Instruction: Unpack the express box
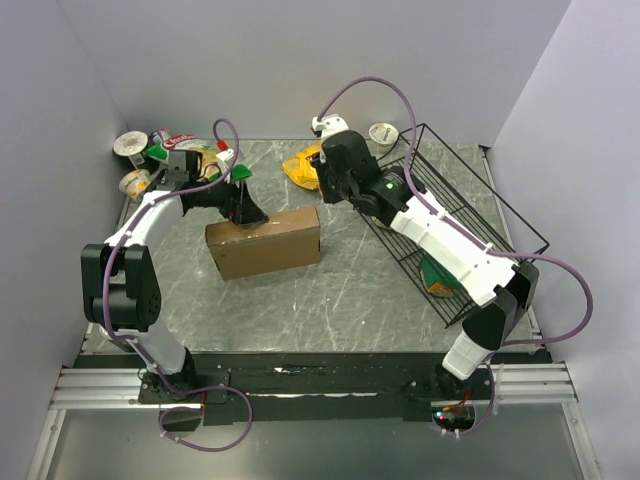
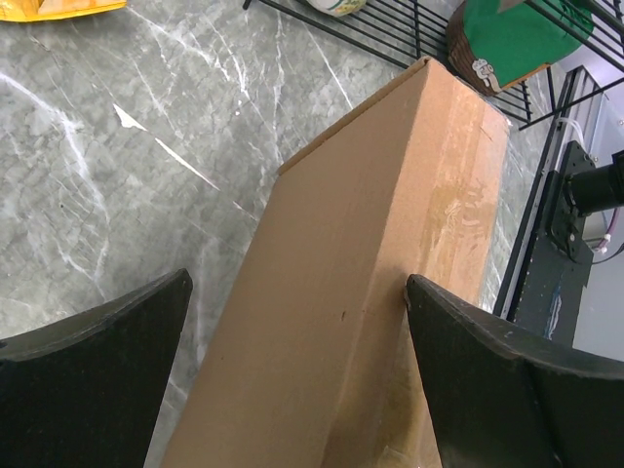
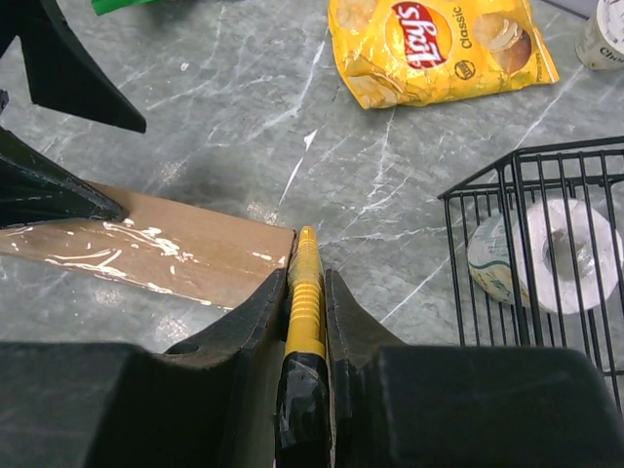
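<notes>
Right gripper [image 3: 305, 281] clamped on yellow cutter [image 3: 304, 297], tip at end of express box [image 3: 166, 249], centre-left of top view. Left gripper [image 2: 297, 292] wide, astride box. Likely step: slitting tape [image 3: 107, 244]. Next: draw blade along seam, box braced.

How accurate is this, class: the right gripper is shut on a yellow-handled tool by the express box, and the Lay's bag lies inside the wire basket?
One slip: the Lay's bag lies on the table outside the wire basket, per the right wrist view. The right gripper is shut on the yellow-handled tool by the express box.
</notes>
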You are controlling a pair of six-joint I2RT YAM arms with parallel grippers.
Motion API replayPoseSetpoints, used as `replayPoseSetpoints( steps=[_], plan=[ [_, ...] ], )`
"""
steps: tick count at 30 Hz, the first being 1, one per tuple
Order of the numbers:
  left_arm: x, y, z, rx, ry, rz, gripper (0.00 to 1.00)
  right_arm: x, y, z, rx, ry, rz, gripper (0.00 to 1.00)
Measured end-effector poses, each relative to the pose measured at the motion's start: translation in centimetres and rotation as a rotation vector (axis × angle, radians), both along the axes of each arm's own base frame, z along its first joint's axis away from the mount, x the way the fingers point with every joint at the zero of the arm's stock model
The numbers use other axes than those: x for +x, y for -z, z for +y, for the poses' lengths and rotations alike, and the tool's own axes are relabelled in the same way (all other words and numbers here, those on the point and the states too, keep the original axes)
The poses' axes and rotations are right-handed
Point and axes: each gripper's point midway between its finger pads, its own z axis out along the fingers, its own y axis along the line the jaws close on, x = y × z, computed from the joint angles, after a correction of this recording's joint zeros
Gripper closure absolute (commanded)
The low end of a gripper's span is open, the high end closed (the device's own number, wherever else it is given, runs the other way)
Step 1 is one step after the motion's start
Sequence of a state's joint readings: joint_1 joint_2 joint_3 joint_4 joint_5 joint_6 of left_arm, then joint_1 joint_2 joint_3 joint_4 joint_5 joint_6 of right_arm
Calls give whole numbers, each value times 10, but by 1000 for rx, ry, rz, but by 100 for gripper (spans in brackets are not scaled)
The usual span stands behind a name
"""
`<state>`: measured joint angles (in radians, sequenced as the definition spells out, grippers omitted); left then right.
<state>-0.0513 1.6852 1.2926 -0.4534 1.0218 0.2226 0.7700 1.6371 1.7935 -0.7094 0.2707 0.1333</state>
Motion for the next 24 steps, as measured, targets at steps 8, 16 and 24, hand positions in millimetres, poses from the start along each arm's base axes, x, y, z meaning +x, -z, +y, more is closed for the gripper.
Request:
replayPoseSetpoints(
  steps=[8, 16, 24],
  plan=[
    [3, 0, 0, -3, -17, 5, 4, 4, 17, 5, -15, 8, 37, 100],
    [4, 1, 1, -2, -26, 12, 4, 4, 27, 8, -9, 21, 68, 100],
    [4, 0, 1, -2, -30, 15, 4, 4, 27, 9, 0, 27, 76, 100]
  ],
)
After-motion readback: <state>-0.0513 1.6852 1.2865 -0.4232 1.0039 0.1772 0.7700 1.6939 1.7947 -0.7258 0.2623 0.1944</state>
